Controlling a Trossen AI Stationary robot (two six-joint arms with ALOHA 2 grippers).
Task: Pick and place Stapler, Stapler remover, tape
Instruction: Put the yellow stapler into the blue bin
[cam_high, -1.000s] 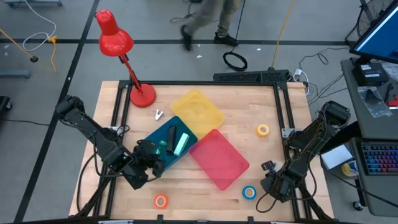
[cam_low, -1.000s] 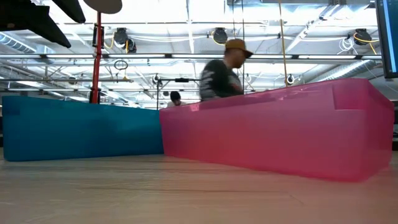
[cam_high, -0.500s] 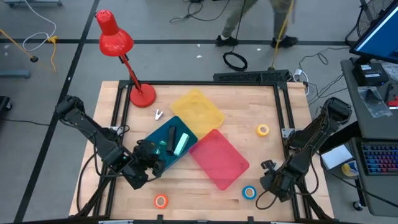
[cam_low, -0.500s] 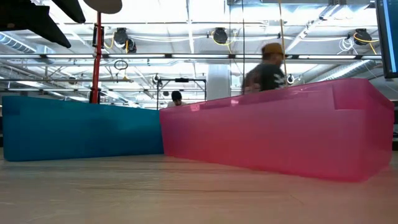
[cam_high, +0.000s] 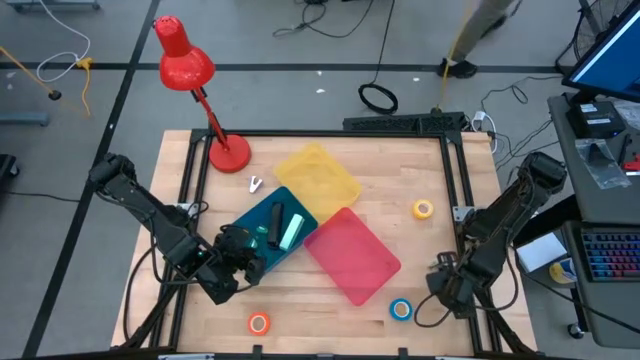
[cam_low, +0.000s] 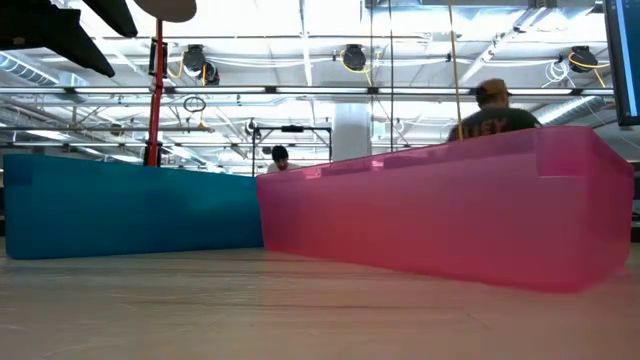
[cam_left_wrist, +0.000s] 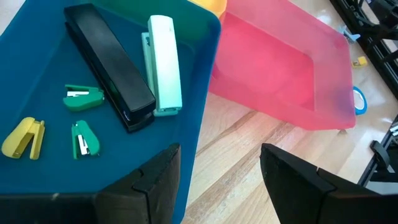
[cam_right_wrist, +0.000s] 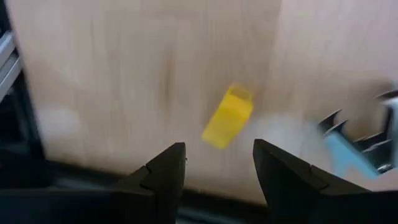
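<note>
My left gripper (cam_high: 256, 262) (cam_left_wrist: 221, 180) hangs open over the near corner of the blue tray (cam_high: 262, 238). In that tray lie a black stapler (cam_left_wrist: 109, 65), a pale green stapler (cam_left_wrist: 164, 65), two green staple removers (cam_left_wrist: 83, 98) and a yellow one (cam_left_wrist: 23, 137). My right gripper (cam_high: 440, 268) (cam_right_wrist: 214, 171) stands open above the bare table at the near right, touching nothing. Beyond its fingers lie a small yellow piece (cam_right_wrist: 227, 116) and a pale blue clawed piece (cam_right_wrist: 354, 149), both blurred. Tape rolls lie flat on the table: yellow (cam_high: 423, 209), blue (cam_high: 401, 310), orange (cam_high: 259, 323).
A pink tray (cam_high: 352, 255) and a yellow tray (cam_high: 317, 177) adjoin the blue one. A red desk lamp (cam_high: 228, 152) stands at the far left, with a white staple remover (cam_high: 255, 184) near its base. A black frame (cam_high: 455, 215) borders the table. A person walks behind it.
My right gripper has shifted slightly toward the table's right edge and risen a little. My left arm has kept still. The person behind the table has walked toward the right.
</note>
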